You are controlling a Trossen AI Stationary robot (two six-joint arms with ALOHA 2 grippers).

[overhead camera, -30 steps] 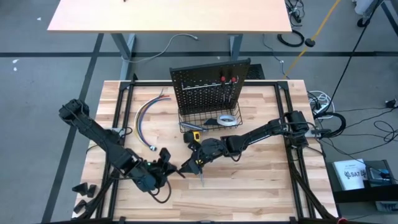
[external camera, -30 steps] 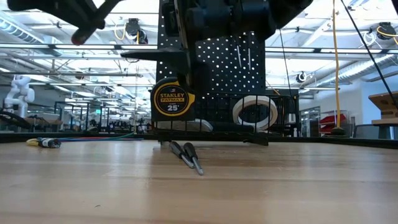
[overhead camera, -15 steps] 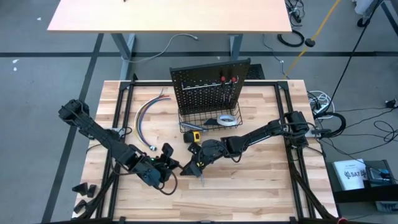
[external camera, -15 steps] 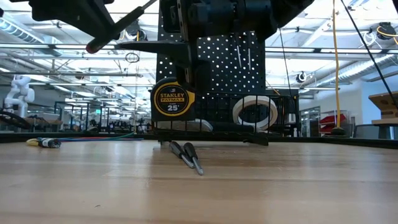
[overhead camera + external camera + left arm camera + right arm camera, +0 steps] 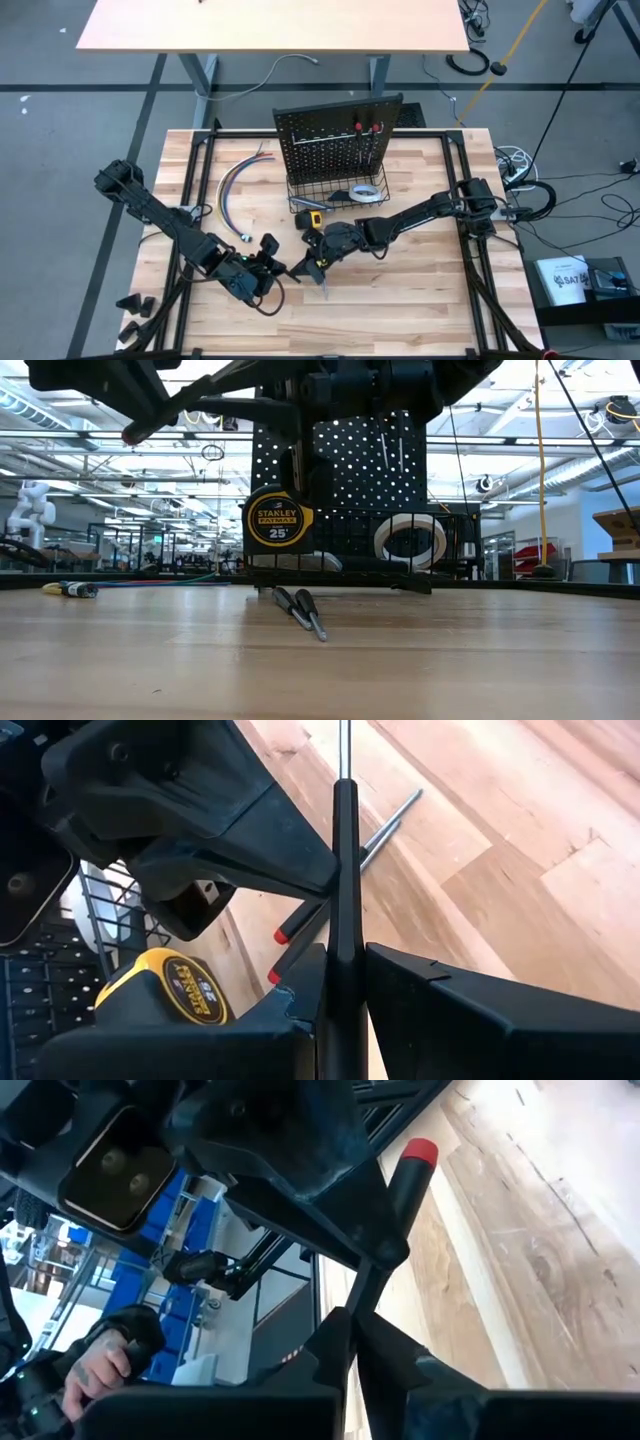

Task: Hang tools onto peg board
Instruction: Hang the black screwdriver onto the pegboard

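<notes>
While hanging above the middle of the table (image 5: 420,300), clamps the held screwdriver (image 5: 345,870) by its dark handle with the left gripper (image 5: 274,266). Holds the right gripper (image 5: 303,268) empty, fingers clenched too, just beside. Leaves two screwdrivers (image 5: 300,610) flat below, toward the front edge. Shows the tape measure (image 5: 275,520) before the peg board (image 5: 320,145) near the back edge, tape roll (image 5: 367,192) in its basket (image 5: 296,204).
</notes>
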